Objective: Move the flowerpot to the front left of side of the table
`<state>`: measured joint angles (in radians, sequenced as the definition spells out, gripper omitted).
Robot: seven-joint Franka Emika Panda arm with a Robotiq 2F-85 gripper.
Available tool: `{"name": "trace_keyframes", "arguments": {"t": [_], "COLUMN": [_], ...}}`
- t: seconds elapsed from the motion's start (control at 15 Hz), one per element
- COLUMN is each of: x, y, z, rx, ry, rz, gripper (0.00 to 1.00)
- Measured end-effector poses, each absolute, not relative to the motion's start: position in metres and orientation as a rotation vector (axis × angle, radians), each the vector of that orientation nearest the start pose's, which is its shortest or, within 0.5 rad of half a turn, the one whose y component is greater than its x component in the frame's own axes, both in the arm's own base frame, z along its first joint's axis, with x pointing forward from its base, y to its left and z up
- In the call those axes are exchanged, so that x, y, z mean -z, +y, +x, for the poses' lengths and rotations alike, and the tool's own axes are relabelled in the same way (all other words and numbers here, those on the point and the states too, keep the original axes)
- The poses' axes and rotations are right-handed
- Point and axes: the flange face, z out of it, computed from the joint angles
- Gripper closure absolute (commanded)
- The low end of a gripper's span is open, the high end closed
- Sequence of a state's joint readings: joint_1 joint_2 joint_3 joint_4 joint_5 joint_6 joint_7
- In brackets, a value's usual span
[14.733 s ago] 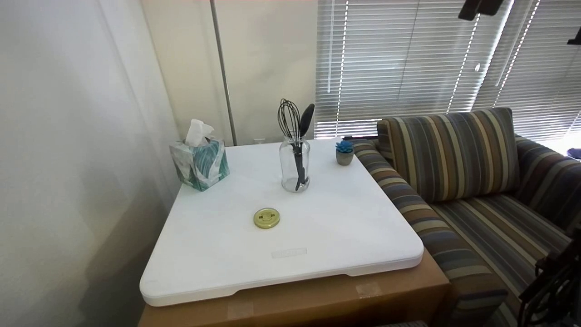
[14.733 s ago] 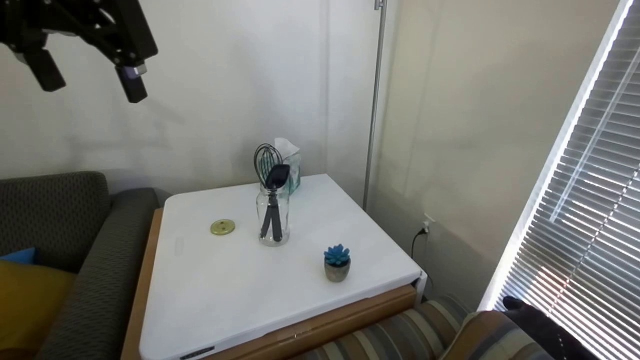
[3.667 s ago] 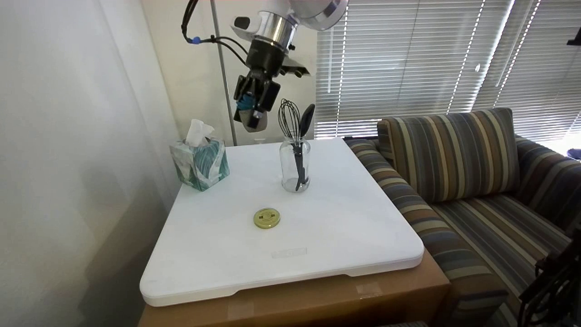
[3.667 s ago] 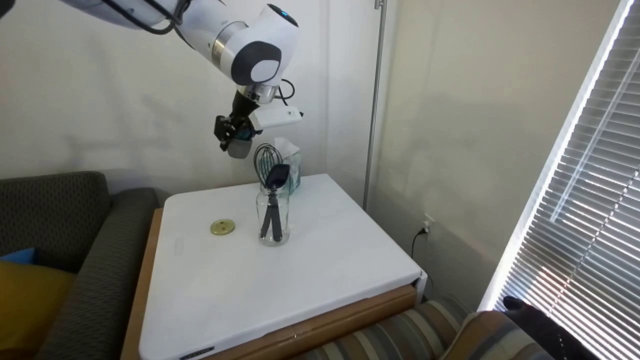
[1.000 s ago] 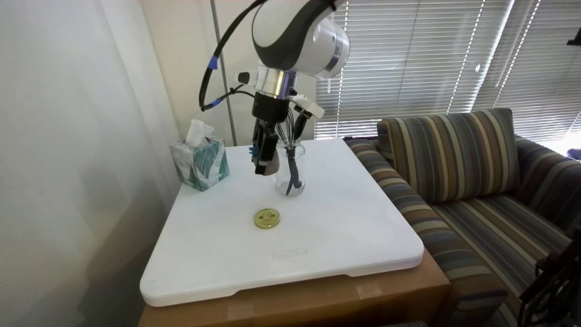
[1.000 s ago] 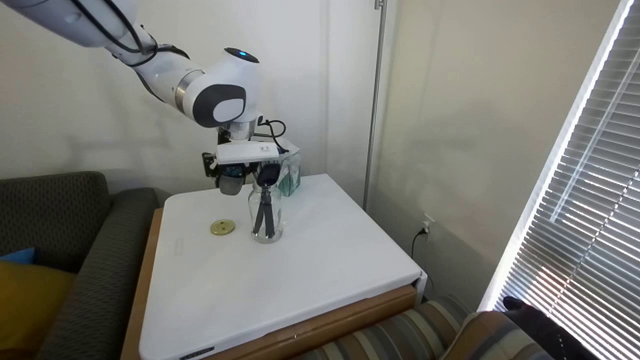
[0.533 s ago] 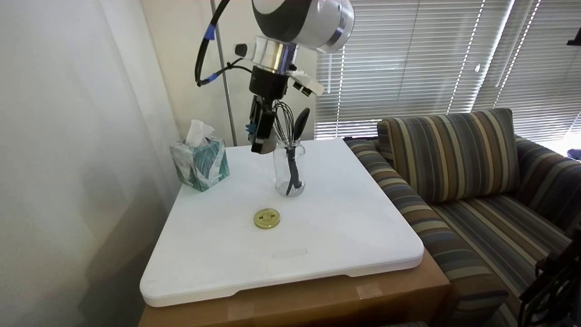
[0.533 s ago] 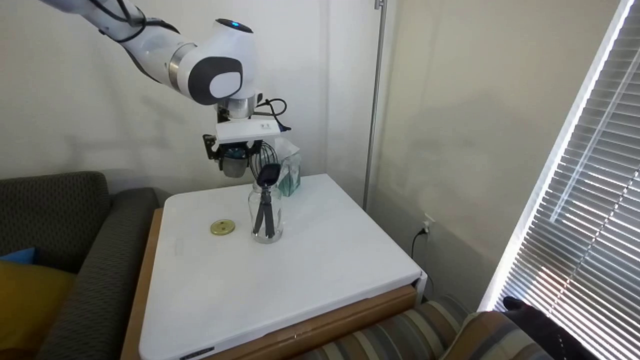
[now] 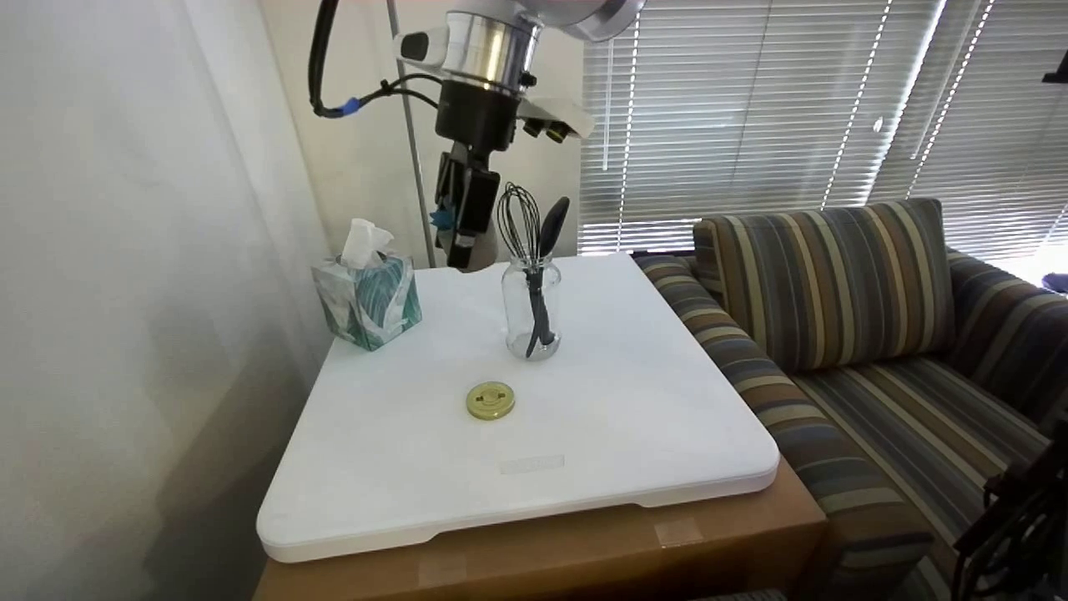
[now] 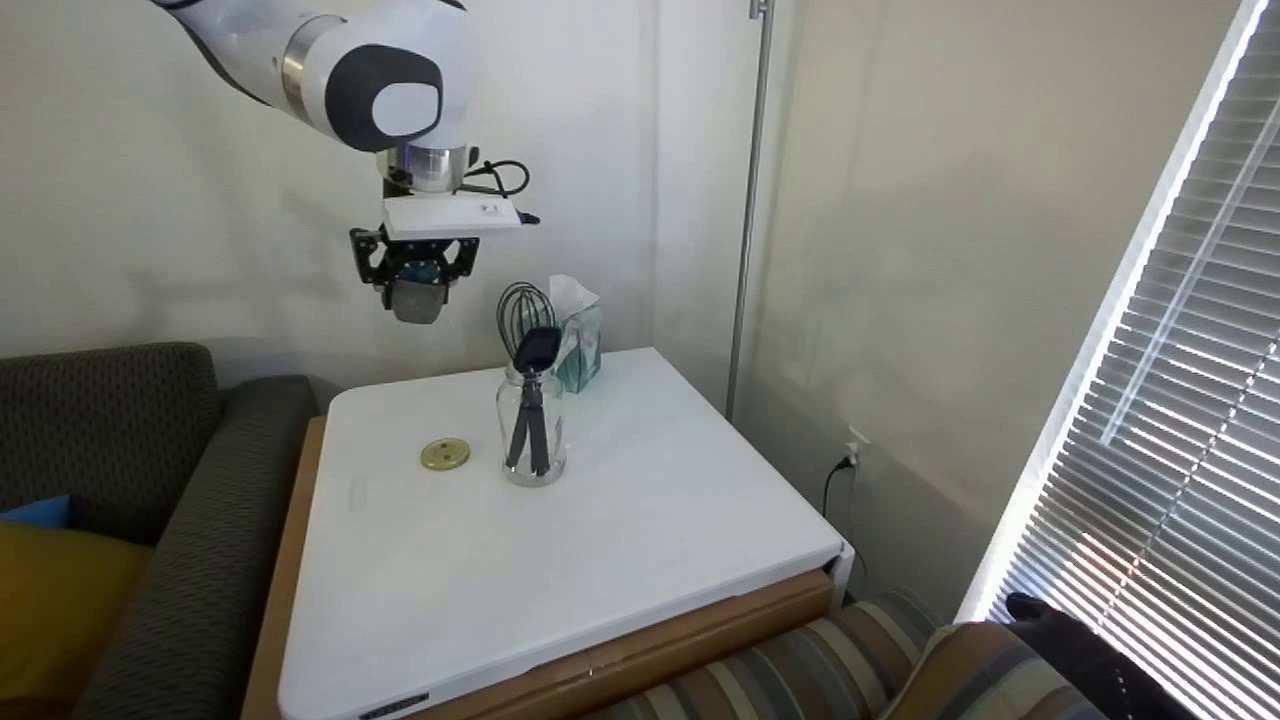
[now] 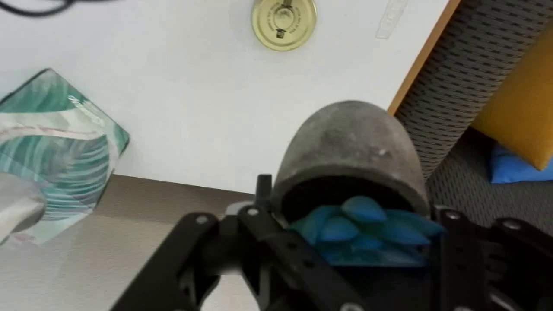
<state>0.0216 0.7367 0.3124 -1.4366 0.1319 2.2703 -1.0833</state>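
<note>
Flowerpot (image 11: 352,138) up in the air, clear of the desk (image 9: 634,417); which part of the desk lies right under it, cannot tell. Grey, rounded, a blue succulent (image 11: 367,237) at its mouth. Held by the end effector (image 10: 417,293): fingers drawn in to the flowerpot's width, one on either side. Tilted in an exterior view, succulent to the left, base to the lower right. In an exterior view it shows left of the whisk (image 10: 523,312), apart from it.

Desk white, on a brown box (image 9: 584,551). Clear glass jar (image 9: 519,313) upright; whisk and a black utensil (image 9: 554,225) lean inside, heads above the rim. Gold lid (image 9: 491,401) flat on the desk, near the jar. Tissue box (image 9: 371,302) by the wall, white tissue (image 9: 365,244) poking out of the top. Striped couch (image 9: 822,284) along one side of the desk; patterned grey couch (image 10: 110,420) along another, with a yellow cushion (image 10: 60,600) and a blue cushion (image 10: 40,512) on it. Blinds (image 9: 709,108) behind the striped couch; thin metal pole (image 10: 750,220) upright by the wall
</note>
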Motion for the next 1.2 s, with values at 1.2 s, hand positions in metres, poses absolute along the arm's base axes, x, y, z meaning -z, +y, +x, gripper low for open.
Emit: {"name": "trace_keyframes", "arguments": {"t": [1.2], "x": [-0.143], "y": [0.238], "z": [0.656], "rx": [-0.098], "ry": [-1.621], "rz": [-2.174], "gripper": [0.57]}}
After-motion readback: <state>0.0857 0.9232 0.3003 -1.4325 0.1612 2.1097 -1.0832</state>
